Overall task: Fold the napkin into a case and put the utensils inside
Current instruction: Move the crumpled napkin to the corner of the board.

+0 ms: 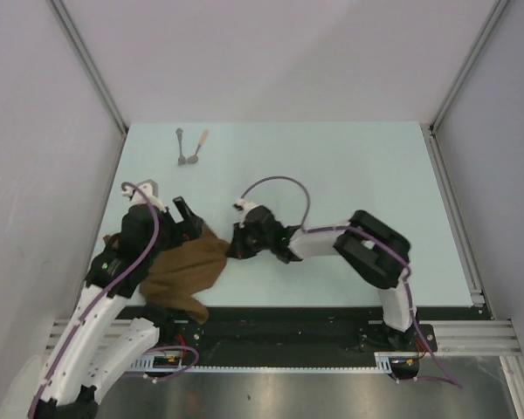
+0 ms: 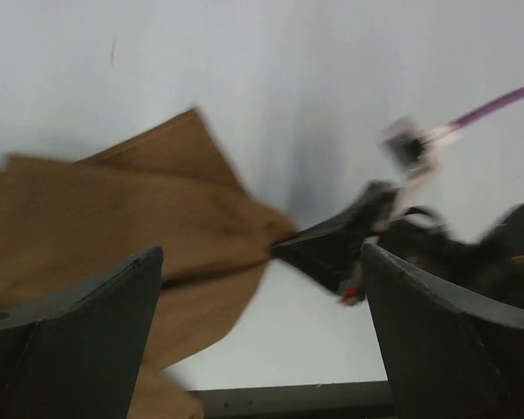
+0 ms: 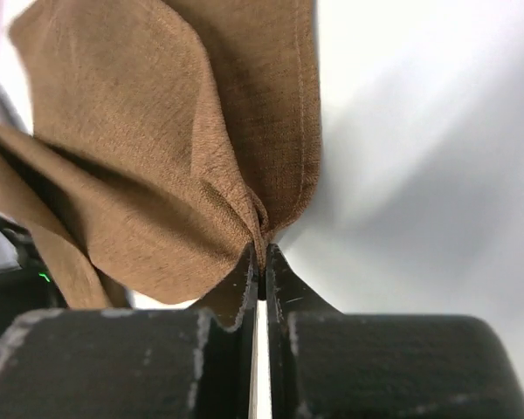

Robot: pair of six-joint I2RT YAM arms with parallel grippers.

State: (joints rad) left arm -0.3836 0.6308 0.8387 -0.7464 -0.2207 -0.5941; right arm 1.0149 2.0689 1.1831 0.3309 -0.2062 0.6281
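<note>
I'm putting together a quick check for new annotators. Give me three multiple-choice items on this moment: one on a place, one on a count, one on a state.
1. Where do the utensils lie?
A. On the far left of the table, apart from the napkin
B. Inside the folded cloth
C. At the table's right edge

2. How many utensils are there?
A. One
B. Two
C. Four

3. How is the right tool?
A. Open above the napkin
B. Shut on a utensil
C. Shut on a fold of the napkin

Answers:
1 A: the top view shows them side by side, well beyond the cloth.
2 B: two slim handles show there.
3 C: the right wrist view shows its fingers pinched together on brown cloth.
</note>
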